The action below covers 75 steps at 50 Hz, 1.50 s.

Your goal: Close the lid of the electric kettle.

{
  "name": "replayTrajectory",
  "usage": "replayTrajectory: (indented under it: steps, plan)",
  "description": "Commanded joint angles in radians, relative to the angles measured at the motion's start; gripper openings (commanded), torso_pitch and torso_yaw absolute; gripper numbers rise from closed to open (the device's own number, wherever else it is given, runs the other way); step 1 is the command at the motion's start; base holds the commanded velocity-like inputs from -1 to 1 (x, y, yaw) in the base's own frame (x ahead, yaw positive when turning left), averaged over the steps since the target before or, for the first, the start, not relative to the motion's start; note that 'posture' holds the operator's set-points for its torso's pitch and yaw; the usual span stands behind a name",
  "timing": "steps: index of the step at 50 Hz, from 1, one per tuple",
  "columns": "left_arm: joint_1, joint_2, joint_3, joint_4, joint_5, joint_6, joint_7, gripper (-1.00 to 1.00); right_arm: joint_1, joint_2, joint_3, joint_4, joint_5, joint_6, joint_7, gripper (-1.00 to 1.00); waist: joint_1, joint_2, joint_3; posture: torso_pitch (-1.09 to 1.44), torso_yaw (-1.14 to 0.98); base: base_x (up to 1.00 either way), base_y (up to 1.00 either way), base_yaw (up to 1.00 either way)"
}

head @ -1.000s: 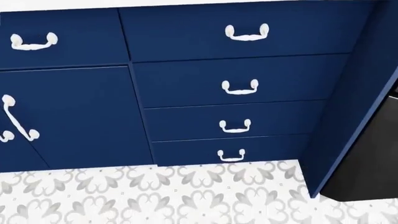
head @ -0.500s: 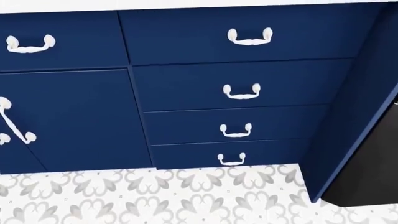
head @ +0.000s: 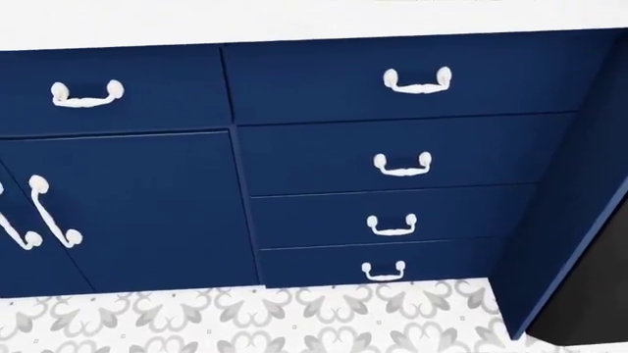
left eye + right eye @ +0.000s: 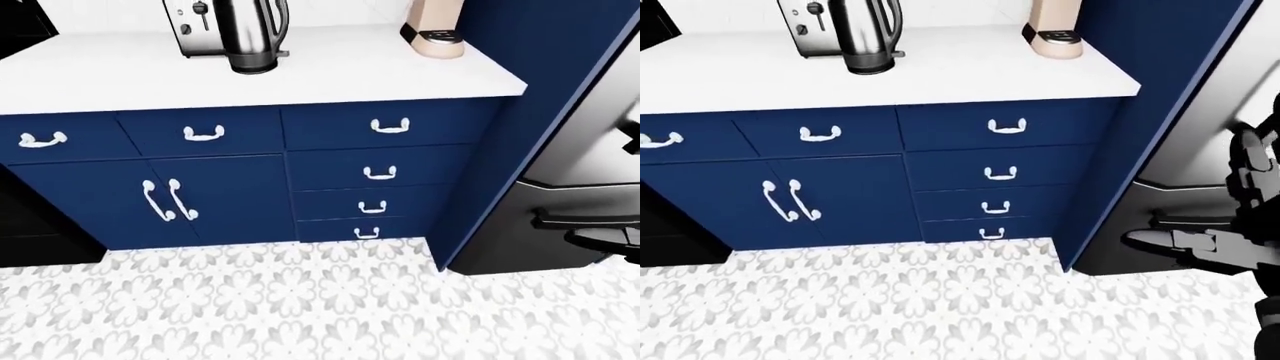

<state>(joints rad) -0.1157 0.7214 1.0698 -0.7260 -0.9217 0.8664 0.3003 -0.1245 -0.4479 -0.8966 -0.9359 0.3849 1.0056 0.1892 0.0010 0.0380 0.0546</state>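
progress: basically zero, lid not shut yet | kettle [image 4: 250,34] up top on the white counter [image 4: 330,79], lid cropped off so can't tell | right hand [image 4: 1240,202] by the fridge, fingers unclear | left hand not showing

Navy cabinets [image 4: 230,199], patterned floor [image 4: 260,307]

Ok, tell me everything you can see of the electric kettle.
The electric kettle is shiny silver metal with a dark curved handle on its right side in the left-eye view. It stands upright on a dark round base on the white countertop, close beside a silver toaster on its left. Its top is cut off by the picture's edge, so the lid does not show. No hand touches it.
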Motion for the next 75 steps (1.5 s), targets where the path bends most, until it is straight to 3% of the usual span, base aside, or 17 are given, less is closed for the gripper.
replayTrajectory:
  steps: [1, 10, 11, 14, 19, 23, 24, 28, 34, 43, 47, 57, 60, 61, 68, 72, 75]
  plan:
    - [-0.015, 0.024, 0.011, -0.026, -0.006, -0.028, -0.007, 1.0, -0.015, -0.019, -0.015, -0.02, -0.011, -0.024, -0.006, 1.0, -0.002, 0.001, -0.008, 0.0, 0.0, 0.0, 0.18, 0.0]
    - [-0.015, 0.02, 0.001, -0.027, 0.006, -0.03, -0.011, 1.0, -0.014, -0.012, -0.012, -0.013, -0.026, -0.033, 0.002, 1.0, -0.002, -0.098, -0.022, 0.0, 0.0, 0.0, 0.18, 0.0]
    - [-0.018, 0.023, 0.006, -0.027, 0.003, -0.027, -0.011, 1.0, -0.014, -0.01, -0.014, -0.013, -0.026, -0.032, 0.003, 1.0, -0.012, -0.057, -0.012, 0.0, 0.0, 0.0, 0.2, 0.0]
    - [-0.018, 0.021, 0.004, -0.026, 0.008, -0.027, -0.014, 1.0, -0.008, -0.004, -0.005, -0.004, -0.038, -0.05, 0.007, 1.0, -0.005, -0.078, -0.018, 0.0, 0.0, 0.0, 0.18, 0.0]
    - [-0.017, 0.015, -0.004, -0.025, 0.024, -0.034, -0.021, 1.0, -0.013, -0.008, -0.013, -0.013, -0.035, -0.032, 0.009, 1.0, -0.002, -0.037, -0.007, 0.0, 0.0, 0.0, 0.18, 0.0]
    - [-0.02, 0.015, -0.002, -0.028, 0.024, -0.029, -0.023, 1.0, -0.008, -0.001, -0.007, -0.006, -0.044, -0.044, 0.013, 1.0, -0.005, 0.071, -0.029, 0.0, 0.0, 0.0, 0.18, 0.0]
    - [-0.019, 0.014, -0.002, -0.028, 0.026, -0.029, -0.024, 1.0, -0.007, 0.001, -0.005, -0.004, -0.047, -0.048, 0.013, 1.0, 0.002, 0.02, -0.017, 0.0, 0.0, 0.0, 0.19, 0.0]
    - [-0.021, 0.012, -0.004, -0.027, 0.029, -0.028, -0.026, 1.0, -0.006, 0.004, -0.003, 0.0, -0.053, -0.053, 0.016, 1.0, 0.003, 0.008, -0.019, 0.0, 0.0, 0.0, 0.18, 0.0]
    - [-0.02, 0.001, -0.018, -0.024, 0.05, -0.038, -0.037, 1.0, -0.006, 0.004, -0.001, -0.005, -0.058, -0.047, 0.016, 1.0, 0.001, -0.088, -0.015, 0.0, 0.0, 0.0, 0.18, 0.0]
    - [-0.025, 0.0, -0.02, -0.028, 0.058, -0.033, -0.04, 1.0, -0.003, 0.009, 0.008, 0.003, -0.076, -0.06, 0.022, 1.0, -0.002, -0.04, -0.008, 0.0, 0.0, 0.0, 0.18, 0.0]
    - [-0.027, -0.001, -0.02, -0.031, 0.059, -0.03, -0.04, 1.0, -0.006, 0.009, 0.003, 0.0, -0.075, -0.054, 0.026, 1.0, -0.006, 0.06, -0.027, 0.0, 0.0, 0.0, 0.18, 0.0]
    - [-0.028, -0.004, -0.024, -0.03, 0.067, -0.032, -0.045, 1.0, -0.003, 0.012, 0.006, 0.001, -0.083, -0.059, 0.031, 1.0, -0.001, -0.034, -0.01, 0.0, 0.0, 0.0, 0.18, 0.0]
    - [-0.026, -0.004, -0.017, -0.027, 0.067, -0.031, -0.05, 1.0, -0.005, 0.011, 0.001, -0.002, -0.081, -0.052, 0.033, 1.0, -0.001, -0.099, -0.021, 0.0, 0.0, 0.0, 0.18, 0.0]
    - [-0.027, -0.002, -0.012, -0.028, 0.062, -0.027, -0.048, 1.0, -0.006, 0.011, 0.001, -0.004, -0.081, -0.049, 0.033, 1.0, -0.01, -0.062, -0.011, 0.0, 0.0, 0.0, 0.18, 0.0]
    - [-0.025, -0.006, -0.02, -0.026, 0.07, -0.032, -0.051, 1.0, -0.004, 0.013, 0.002, 0.001, -0.086, -0.056, 0.036, 1.0, -0.002, -0.045, -0.011, 0.0, 0.0, 0.0, 0.18, 0.0]
    - [-0.028, -0.006, -0.021, -0.027, 0.07, -0.029, -0.051, 1.0, -0.006, 0.012, 0.003, 0.0, -0.088, -0.053, 0.036, 1.0, -0.007, 0.045, -0.022, 0.0, 0.0, 0.0, 0.18, 0.0]
    - [-0.028, -0.003, -0.014, -0.029, 0.063, -0.023, -0.047, 1.0, -0.005, 0.013, 0.005, 0.004, -0.09, -0.058, 0.037, 1.0, -0.003, 0.036, -0.007, 0.0, 0.0, 0.0, 0.18, 0.0]
